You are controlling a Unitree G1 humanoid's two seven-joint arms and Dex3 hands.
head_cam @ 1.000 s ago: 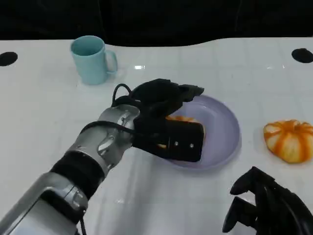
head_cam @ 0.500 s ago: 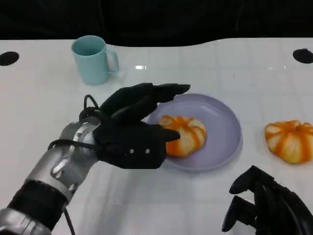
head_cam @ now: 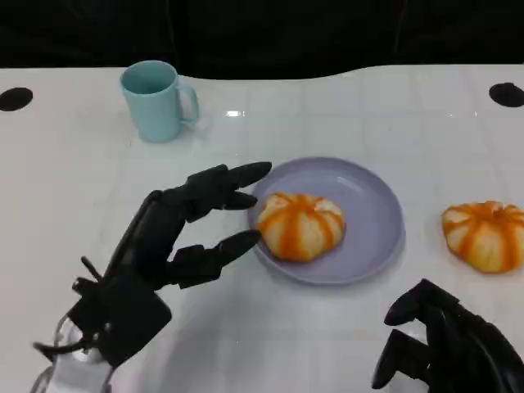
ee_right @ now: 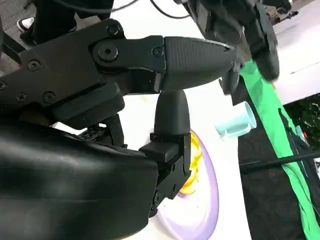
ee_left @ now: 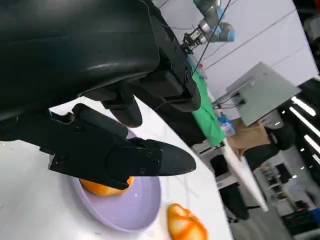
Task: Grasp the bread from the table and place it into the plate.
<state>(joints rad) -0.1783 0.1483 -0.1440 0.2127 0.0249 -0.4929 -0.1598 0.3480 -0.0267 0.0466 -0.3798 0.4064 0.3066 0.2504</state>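
Orange-striped bread (head_cam: 300, 226) rests inside the plate (head_cam: 375, 214), at two o'clock from the nearer left hand (head_cam: 176, 237), whose spread fingers hold nothing.

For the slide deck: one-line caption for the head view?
Left hand open beside the plate, bread resting on it.

Right hand (head_cam: 446, 348): cut off at lower edge (head view). Bread (ee_left: 105, 186): fully visible beside left fingers (ee_left: 120, 157).
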